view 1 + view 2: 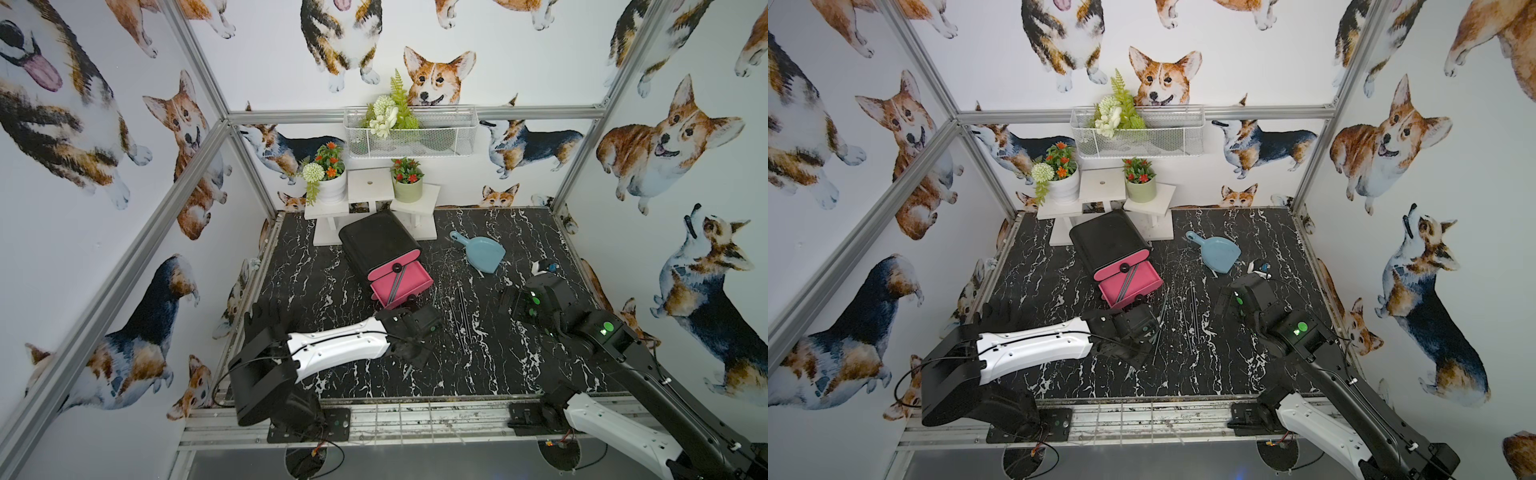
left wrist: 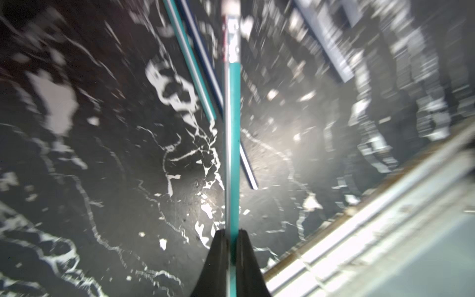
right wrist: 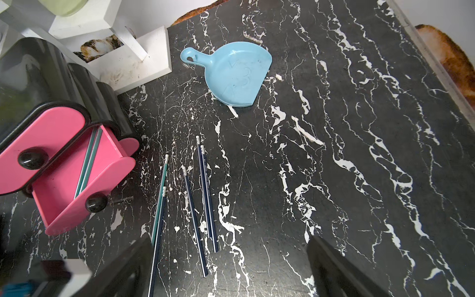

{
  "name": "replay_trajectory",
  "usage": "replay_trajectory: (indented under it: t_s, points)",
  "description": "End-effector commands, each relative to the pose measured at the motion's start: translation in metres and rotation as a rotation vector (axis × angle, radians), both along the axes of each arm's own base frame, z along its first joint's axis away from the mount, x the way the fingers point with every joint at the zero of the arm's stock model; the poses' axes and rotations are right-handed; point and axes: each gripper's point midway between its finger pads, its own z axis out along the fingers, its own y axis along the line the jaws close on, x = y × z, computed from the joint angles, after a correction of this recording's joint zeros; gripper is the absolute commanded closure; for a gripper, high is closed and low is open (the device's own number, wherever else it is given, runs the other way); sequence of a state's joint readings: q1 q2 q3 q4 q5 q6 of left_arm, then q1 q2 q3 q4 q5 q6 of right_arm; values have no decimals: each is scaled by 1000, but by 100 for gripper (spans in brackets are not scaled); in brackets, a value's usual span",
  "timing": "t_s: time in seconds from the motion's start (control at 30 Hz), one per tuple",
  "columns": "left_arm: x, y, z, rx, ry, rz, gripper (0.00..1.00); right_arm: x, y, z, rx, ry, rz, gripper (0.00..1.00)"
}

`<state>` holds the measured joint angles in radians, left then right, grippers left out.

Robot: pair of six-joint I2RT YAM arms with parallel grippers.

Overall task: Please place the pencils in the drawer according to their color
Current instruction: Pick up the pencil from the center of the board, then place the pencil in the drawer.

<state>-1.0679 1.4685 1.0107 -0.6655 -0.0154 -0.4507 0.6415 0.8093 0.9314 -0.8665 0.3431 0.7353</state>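
My left gripper [image 2: 231, 232] is shut on a teal pencil [image 2: 234, 144], which sticks out ahead of the jaws above the marble table. Another teal pencil [image 2: 190, 64] and a dark blue one [image 2: 203, 59] lie under it. In a top view this gripper [image 1: 411, 353] hangs just in front of the drawer [image 1: 380, 245]. One pink tray [image 3: 77, 200] of the chest is pulled out, with two teal pencils [image 3: 88, 164] in it. My right gripper [image 3: 228, 267] is open and empty, hovering over loose dark blue pencils [image 3: 205, 192] and a teal one [image 3: 160, 195].
A blue dustpan [image 1: 482, 253] lies right of the chest. A white stand with flower pots [image 1: 374, 195] sits at the back wall. A small white and blue object [image 1: 544, 266] lies behind the right arm. Metal rails edge the table's front.
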Motion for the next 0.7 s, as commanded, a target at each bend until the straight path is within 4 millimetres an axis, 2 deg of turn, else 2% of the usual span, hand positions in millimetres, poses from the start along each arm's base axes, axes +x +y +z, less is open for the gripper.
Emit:
replay_trajectory:
  t_s: [0.0, 0.2, 0.3, 0.43, 0.67]
  points:
    - [-3, 19, 29, -12, 68, 86, 100, 2, -3, 6, -22, -18, -5, 0]
    - [9, 51, 91, -71, 195, 205, 100, 4, -2, 12, -22, -35, 1, 0]
    - [16, 66, 108, -37, 242, 228, 100, 5, -1, 12, -20, -38, 3, 0]
    - [26, 76, 112, 4, 280, 215, 100, 5, -1, 12, -13, -44, 1, 0]
    - [57, 97, 94, 116, 273, 230, 100, 3, -4, 13, -8, -56, -7, 0]
